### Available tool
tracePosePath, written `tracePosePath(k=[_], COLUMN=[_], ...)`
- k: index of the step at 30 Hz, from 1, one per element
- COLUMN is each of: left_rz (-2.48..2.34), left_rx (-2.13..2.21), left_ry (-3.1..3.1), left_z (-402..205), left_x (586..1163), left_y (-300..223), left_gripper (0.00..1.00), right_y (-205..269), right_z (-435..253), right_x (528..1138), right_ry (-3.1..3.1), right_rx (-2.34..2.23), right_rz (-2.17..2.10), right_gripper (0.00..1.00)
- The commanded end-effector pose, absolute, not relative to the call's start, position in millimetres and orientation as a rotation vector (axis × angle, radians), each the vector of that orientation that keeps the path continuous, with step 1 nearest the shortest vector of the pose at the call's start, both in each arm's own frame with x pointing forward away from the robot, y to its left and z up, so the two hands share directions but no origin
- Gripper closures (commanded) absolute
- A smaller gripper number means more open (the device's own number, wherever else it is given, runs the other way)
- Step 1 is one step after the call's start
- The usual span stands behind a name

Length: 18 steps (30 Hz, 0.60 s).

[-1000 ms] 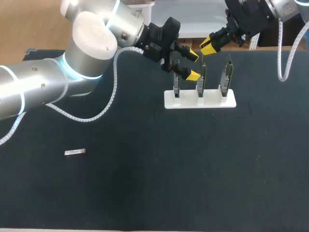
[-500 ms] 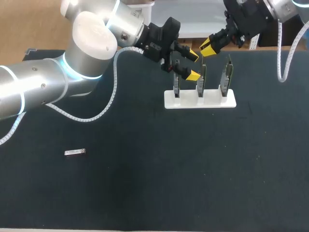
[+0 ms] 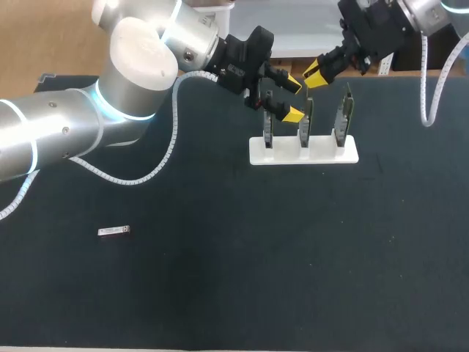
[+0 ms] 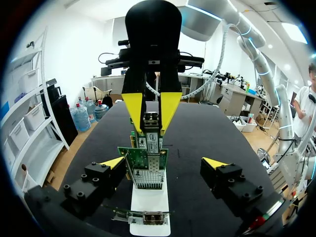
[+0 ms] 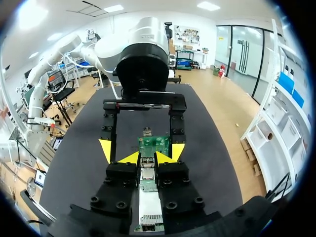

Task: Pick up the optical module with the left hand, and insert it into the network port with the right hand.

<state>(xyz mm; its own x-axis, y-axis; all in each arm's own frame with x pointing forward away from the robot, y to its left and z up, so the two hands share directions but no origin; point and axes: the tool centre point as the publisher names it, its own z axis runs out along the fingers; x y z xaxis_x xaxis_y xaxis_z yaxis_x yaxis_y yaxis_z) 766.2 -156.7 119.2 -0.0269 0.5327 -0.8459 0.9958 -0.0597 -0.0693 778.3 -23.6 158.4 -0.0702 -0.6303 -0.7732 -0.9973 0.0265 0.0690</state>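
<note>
We're clamping the stiff, probably light optical module [image 5: 147,174] by its flanks (fragile connector) with our right gripper [image 5: 147,159]; left gripper [image 4: 164,162] is hanging spread.

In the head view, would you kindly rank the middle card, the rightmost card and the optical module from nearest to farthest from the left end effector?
1. The middle card, right beside the left end effector.
2. The rightmost card, at the white holder's far end.
3. The optical module, lying far off on the left arm's side.
</note>
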Motion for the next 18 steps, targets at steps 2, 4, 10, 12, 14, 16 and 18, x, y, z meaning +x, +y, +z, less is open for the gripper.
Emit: tracePosePath(k=[2,4,10,12,14,16,18], left_rz=[-0.987,-0.987,-0.987,-0.987,-0.987,-0.987,-0.987], left_rx=[1.654,1.654,1.654,1.654,1.654,1.654,1.654], left_ry=[1.62,1.62,1.62,1.62,1.62,1.62,1.62], left_z=[120,120,120,120,120,120,120], left_x=[768,768,768,768,768,768,768], left_y=[-157,-157,-157,-157,-157,-157,-157], left_gripper=[0.0,0.0,0.0,0.0,0.0,0.0,0.0], right_y=[-24,-23,-23,-23,-24,-25,-26], right_z=[158,158,159,161,164,165,168], right_x=[780,780,780,780,780,781,782], right_ry=[1.759,1.758,1.758,1.755,1.754,1.749,1.745], right_rx=[-1.654,-1.653,-1.648,-1.638,-1.616,-1.608,-1.593], right_rz=[0.864,0.865,0.891,0.895,0.917,0.927,0.938], right_gripper=[1.0,1.0,0.0,0.0,0.0,0.0,0.0])
